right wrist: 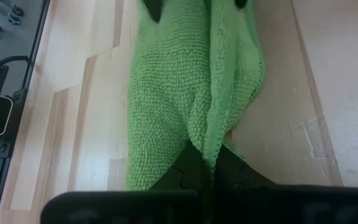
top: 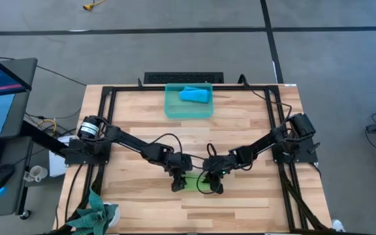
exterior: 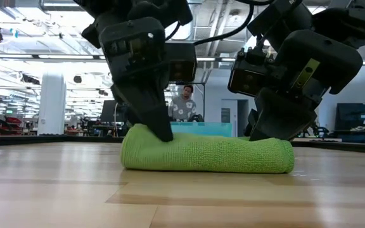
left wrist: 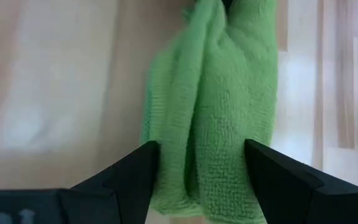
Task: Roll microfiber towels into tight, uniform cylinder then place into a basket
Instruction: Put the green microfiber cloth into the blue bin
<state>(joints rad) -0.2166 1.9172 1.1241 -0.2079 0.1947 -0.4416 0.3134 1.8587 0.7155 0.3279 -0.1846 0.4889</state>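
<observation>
- Down at the near-middle of the desk (top: 253,124), the green towel (exterior: 208,154) lies as a loose roll, both hands on it.
- left hand (left wrist: 197,180) is spread wide, straddling one end; right hand (right wrist: 205,167) is pinching an edge fold at the other.
- To get it tight, I'd keep both ends even while rolling.
- The high view shows the basket (top: 188,109) at the far edge, blue towel (top: 195,95) already inside.
</observation>
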